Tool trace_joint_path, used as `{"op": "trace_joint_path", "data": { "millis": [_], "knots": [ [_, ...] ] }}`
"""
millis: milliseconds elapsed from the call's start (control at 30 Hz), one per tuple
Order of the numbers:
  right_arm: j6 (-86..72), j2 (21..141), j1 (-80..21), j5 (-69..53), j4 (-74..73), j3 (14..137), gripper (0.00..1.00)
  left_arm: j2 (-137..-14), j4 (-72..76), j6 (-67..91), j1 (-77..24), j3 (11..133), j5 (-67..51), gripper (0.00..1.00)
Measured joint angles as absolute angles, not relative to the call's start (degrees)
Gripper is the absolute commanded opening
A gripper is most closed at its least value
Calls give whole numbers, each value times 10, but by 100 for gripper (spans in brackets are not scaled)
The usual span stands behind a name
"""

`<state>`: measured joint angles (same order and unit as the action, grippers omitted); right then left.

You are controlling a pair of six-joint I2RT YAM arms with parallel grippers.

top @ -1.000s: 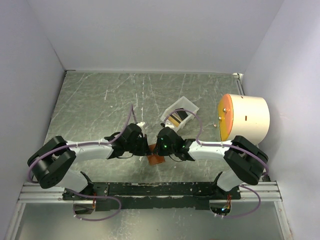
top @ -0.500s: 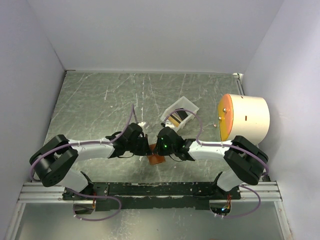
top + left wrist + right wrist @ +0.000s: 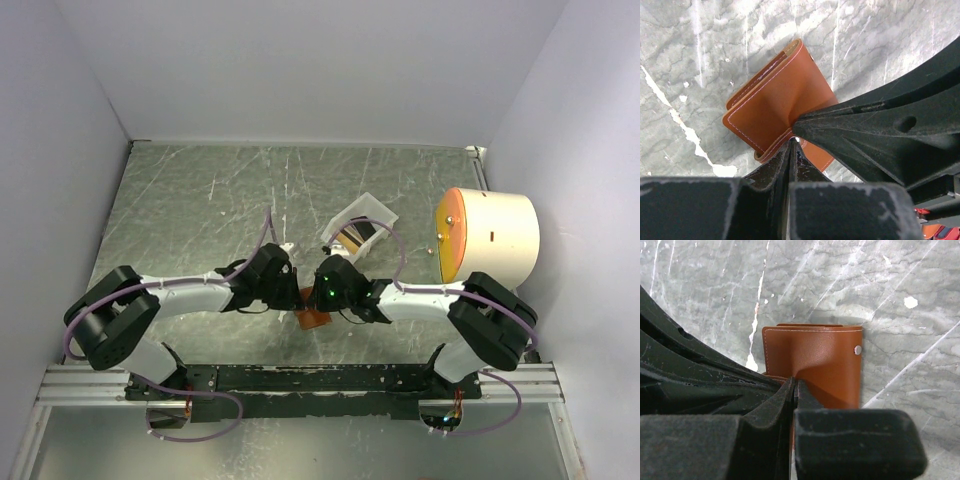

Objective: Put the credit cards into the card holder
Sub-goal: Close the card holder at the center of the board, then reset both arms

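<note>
The card holder is a brown leather wallet lying folded shut on the table between the two arms. In the left wrist view the card holder has my left gripper shut, with its tips against the near edge. Whether they pinch a layer cannot be told. My right gripper is shut too, tips resting on the cover of the card holder, which has a snap. Both grippers meet tip to tip over it. Yellow credit cards lie in the white tray.
The white tray sits tilted just behind the grippers. A cream cylinder with an orange face stands at the right edge. White walls close in the grey marbled table on three sides.
The left arm has edged slightly right, toward the card holder. The right arm and the card holder have stayed where they were.
</note>
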<state>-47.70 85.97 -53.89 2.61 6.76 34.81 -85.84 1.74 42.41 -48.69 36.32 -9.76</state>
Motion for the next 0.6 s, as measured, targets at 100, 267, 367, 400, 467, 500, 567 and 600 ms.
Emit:
{"op": "trace_joint_path", "data": {
  "millis": [100,267,367,400,467,500,567,600],
  "knots": [
    [-475,857,-538,26,79,340,0,-864,-4,424,-487,378,-97,10],
    [-475,850,-538,27,100,325,0,-865,-19,427,-488,386,-95,14],
    [-473,842,-539,32,87,326,5,-861,-25,430,-489,387,-90,19],
    [-469,837,-538,35,76,328,8,-859,-31,430,-489,388,-87,22],
    [-458,827,-537,41,42,342,14,-850,-54,431,-490,397,-76,28],
    [-453,821,-536,46,24,352,17,-844,-64,431,-490,403,-69,30],
    [-443,804,-533,57,-1,371,24,-826,-90,430,-490,422,-54,35],
    [-437,788,-532,64,-14,383,28,-814,-102,430,-490,435,-45,37]
  ]
}}
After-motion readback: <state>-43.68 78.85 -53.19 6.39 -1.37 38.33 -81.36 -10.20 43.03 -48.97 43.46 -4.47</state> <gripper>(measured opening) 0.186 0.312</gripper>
